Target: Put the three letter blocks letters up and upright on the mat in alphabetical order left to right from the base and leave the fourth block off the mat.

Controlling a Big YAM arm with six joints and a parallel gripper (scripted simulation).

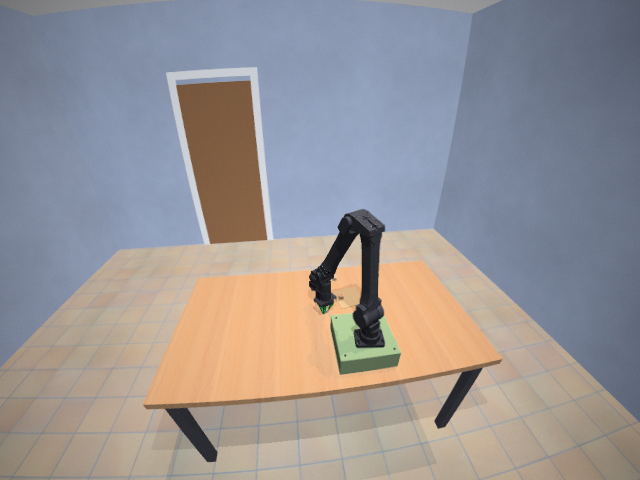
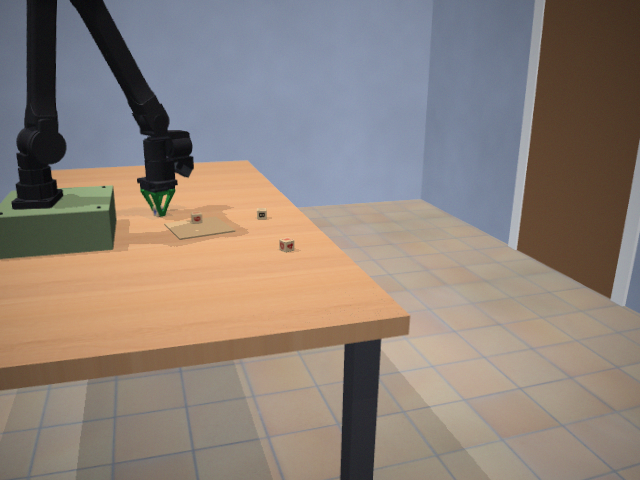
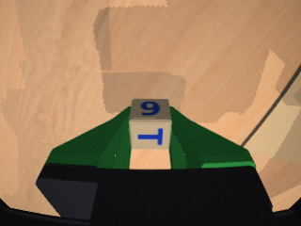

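Observation:
My gripper [image 1: 324,311] [image 2: 158,213] [image 3: 150,113] points down left of the mat [image 1: 355,300] [image 2: 217,227] [image 3: 278,137], its green fingers touching both sides of a block [image 3: 150,123]. A blue T is on its top, a quarter turn round in the wrist view; a blue 9-like digit is on one side. The block seems still at table height. A block with a red picture [image 1: 340,296] [image 2: 196,218] stands on the mat near one edge. A block with a dark picture [image 2: 262,213] and one with red pictures [image 2: 286,244] stand off the mat. Their top letters are unreadable.
The green base box [image 1: 361,360] [image 2: 56,232] stands close to the mat on the wooden table [image 1: 248,341] [image 2: 170,299]. The two blocks off the mat are beyond it, towards the table's far edge.

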